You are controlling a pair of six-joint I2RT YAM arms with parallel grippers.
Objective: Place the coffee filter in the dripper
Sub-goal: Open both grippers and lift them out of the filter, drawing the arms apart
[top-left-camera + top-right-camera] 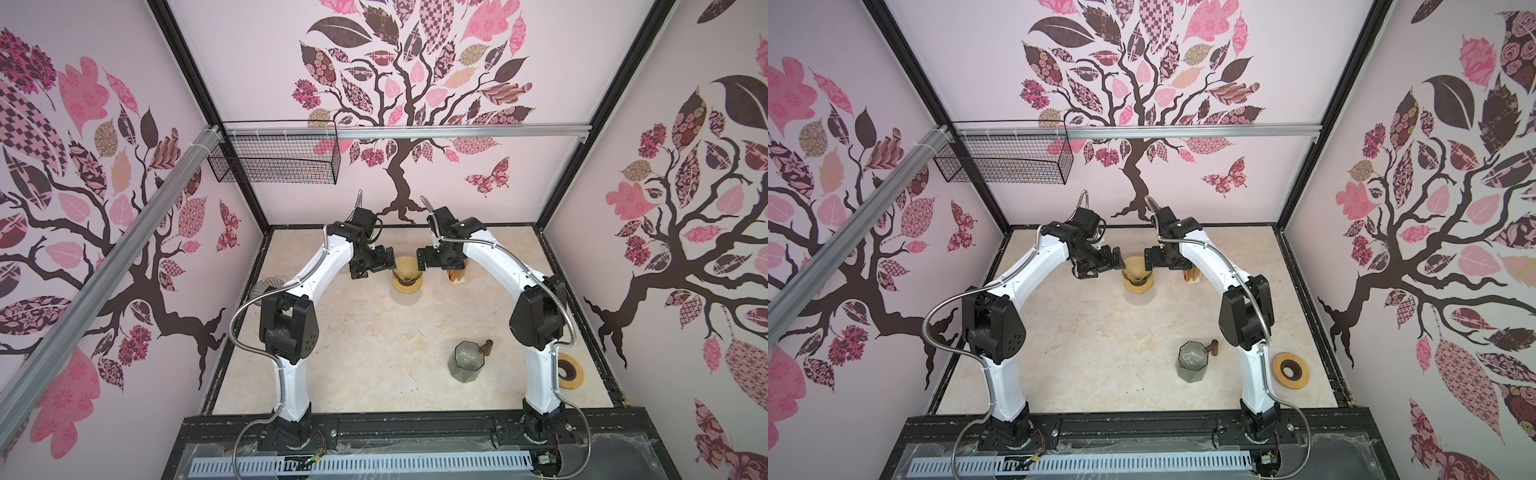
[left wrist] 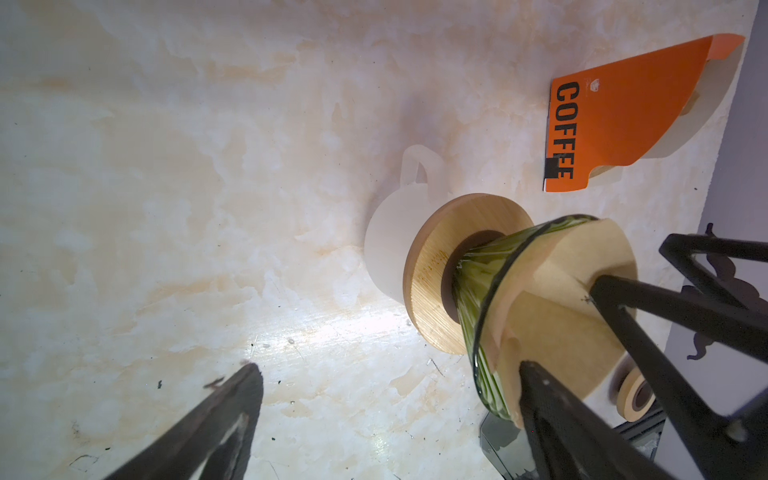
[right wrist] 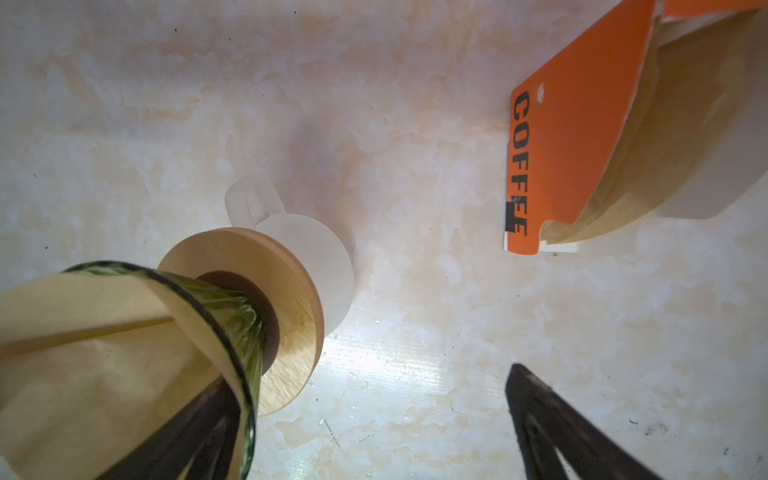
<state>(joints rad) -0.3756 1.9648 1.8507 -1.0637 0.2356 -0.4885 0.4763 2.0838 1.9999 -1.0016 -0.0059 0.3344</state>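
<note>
Coffee filter [image 1: 405, 266] sits in the glass dripper [image 2: 482, 286] at centre frame, flanked by left gripper [image 2: 388, 368] and right gripper [image 3: 370, 378], both spread wide, empty.

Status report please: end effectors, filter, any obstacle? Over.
Both open: left end effector, right end effector, flanking dripper. The coffee filter sits in dripper, rim above glass. No obstacle seen.

In both top views the orange filter pack [image 1: 456, 277], right of centre, is mostly hidden behind the right arm [image 1: 498, 257]. In a top view, at middle left, a round ribbed thing [image 1: 266, 286] is half covered by the left arm [image 1: 316, 270]; I cannot name it. In the left wrist view one finger [image 2: 216, 419] of the left gripper [image 2: 388, 368] is blurred and cut by the picture's edge. In the right wrist view the coffee filter [image 3: 83, 374] is cut off too.
</note>
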